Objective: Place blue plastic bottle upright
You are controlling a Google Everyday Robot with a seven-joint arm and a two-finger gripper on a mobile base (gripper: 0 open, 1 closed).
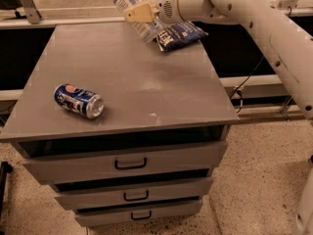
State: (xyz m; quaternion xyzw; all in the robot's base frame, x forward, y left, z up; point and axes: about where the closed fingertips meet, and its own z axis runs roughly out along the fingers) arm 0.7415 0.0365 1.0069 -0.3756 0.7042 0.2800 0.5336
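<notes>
The blue plastic bottle (128, 0) is a clear, faintly bluish bottle with a pale label. It is held tilted, its top leaning to the upper left, above the far edge of the grey cabinet top (127, 77). Its lower end hangs well above the surface by the snack bag. My gripper (138, 13) comes in from the right on the white arm and is shut on the bottle around its middle, with tan fingers (142, 12) across it. The bottle's cap is out of view at the top edge.
A blue soda can (78, 101) lies on its side at the front left of the top. A dark blue snack bag (180, 34) lies at the back right, just beside the bottle. Three drawers (129, 164) are below. The white arm (264, 23) spans the right side.
</notes>
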